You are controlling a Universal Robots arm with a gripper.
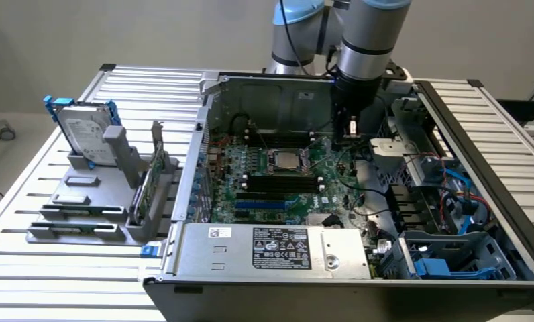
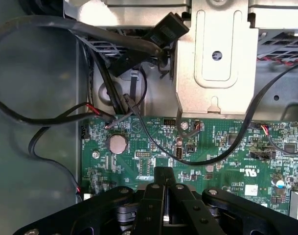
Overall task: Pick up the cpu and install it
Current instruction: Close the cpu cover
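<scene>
Silver on top, the cpu (image 1: 283, 159) lies flat in the socket (image 1: 268, 161) near the middle of the green board (image 1: 276, 194), inside the open case (image 1: 276, 100) on the slatted bench (image 1: 43, 268). The gripper (image 1: 346, 139) hangs over the board to the exterior view's right of the socket, close to the case's far wall and apart from the cpu. Its jaws are fully closed: black fingers (image 2: 153, 205) pressed together, nothing between them. Beyond them the wrist view takes in the board, a coin cell (image 2: 116, 143) and black cables (image 2: 21, 117). A drive (image 1: 81, 131) stands in a grey rack (image 1: 79, 201) by the bench's edge on the exterior view's left.
</scene>
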